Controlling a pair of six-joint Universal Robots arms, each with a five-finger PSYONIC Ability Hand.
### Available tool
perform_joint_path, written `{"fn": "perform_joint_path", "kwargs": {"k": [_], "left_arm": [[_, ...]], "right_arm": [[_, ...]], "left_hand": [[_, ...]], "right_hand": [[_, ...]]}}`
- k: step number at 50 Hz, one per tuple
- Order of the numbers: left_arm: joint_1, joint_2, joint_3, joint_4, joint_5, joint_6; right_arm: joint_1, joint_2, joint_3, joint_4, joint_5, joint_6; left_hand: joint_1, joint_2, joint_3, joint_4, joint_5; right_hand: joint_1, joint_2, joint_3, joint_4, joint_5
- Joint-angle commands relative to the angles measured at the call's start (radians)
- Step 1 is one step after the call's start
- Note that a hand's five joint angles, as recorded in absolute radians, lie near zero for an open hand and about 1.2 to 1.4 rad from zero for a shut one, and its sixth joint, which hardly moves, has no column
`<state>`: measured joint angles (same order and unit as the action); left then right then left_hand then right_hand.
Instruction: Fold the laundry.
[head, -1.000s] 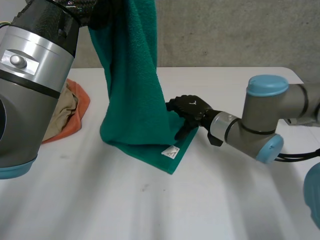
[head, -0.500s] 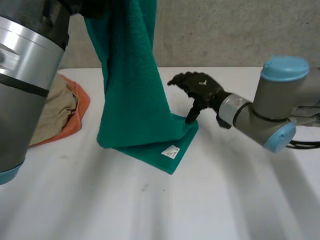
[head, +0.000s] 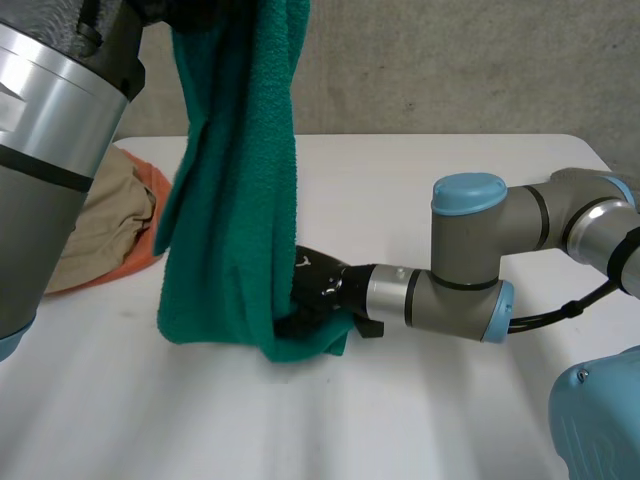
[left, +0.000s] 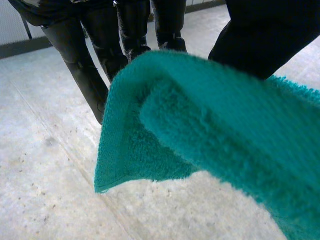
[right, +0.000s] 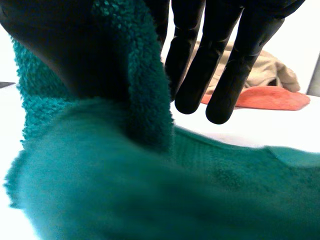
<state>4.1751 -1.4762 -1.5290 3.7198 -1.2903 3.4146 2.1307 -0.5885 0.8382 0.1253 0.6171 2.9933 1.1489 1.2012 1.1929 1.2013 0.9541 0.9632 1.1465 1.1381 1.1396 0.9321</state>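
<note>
Right hand (head: 318, 292) sits low by the white table (head: 450, 180), fingers (right: 205, 60) straight and spread from the thumb. The bottom end of the teal terry towel (head: 240, 200) lies in that gap, not clamped. Your towel's long axis runs straight up from there to your left hand (left: 132, 27), which pinches its top. Further back lies a crumpled orange-and-tan cloth pile (head: 125, 215).

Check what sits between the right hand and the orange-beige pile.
The green towel, hanging from the left hand down to the table; head view shows it between right hand and pile.
</note>
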Motion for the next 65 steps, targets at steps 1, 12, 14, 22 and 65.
{"fn": "perform_joint_path", "kwargs": {"k": [1, 12, 14, 22, 65], "left_arm": [[0.043, -0.067, 0.033, 0.003, -0.006, 0.002], [0.083, -0.156, 0.154, 0.026, -0.061, 0.008], [0.1, -0.183, 0.171, 0.038, -0.09, 0.008], [0.109, -0.283, 0.095, 0.048, -0.098, 0.011], [0.072, -0.34, -0.119, -0.393, -0.259, 0.143]], "right_arm": [[-0.067, -0.011, -0.125, -0.044, 0.304, 0.012], [-0.175, -0.339, 0.071, -0.453, 0.657, 0.006], [-0.189, -0.393, 0.114, -0.505, 0.684, 0.004], [-0.209, -0.493, 0.292, -0.523, 0.698, -0.005], [-0.307, -0.717, 0.891, -0.265, 0.705, -0.444]], "left_hand": [[0.247, 0.195, 0.203, 0.195, 0.268], [0.247, 0.195, 0.203, 0.195, 0.268], [0.247, 0.195, 0.203, 0.195, 0.268], [0.247, 0.195, 0.203, 0.195, 0.268], [-0.659, -0.712, -0.703, -0.712, -0.639]], "right_hand": [[0.433, 0.25, 0.258, 0.257, 0.29], [0.433, 0.25, 0.258, 0.257, 0.29], [0.433, 0.25, 0.258, 0.257, 0.29], [0.433, 0.25, 0.258, 0.257, 0.29], [-0.62, -0.803, -0.795, -0.796, -0.763]]}}
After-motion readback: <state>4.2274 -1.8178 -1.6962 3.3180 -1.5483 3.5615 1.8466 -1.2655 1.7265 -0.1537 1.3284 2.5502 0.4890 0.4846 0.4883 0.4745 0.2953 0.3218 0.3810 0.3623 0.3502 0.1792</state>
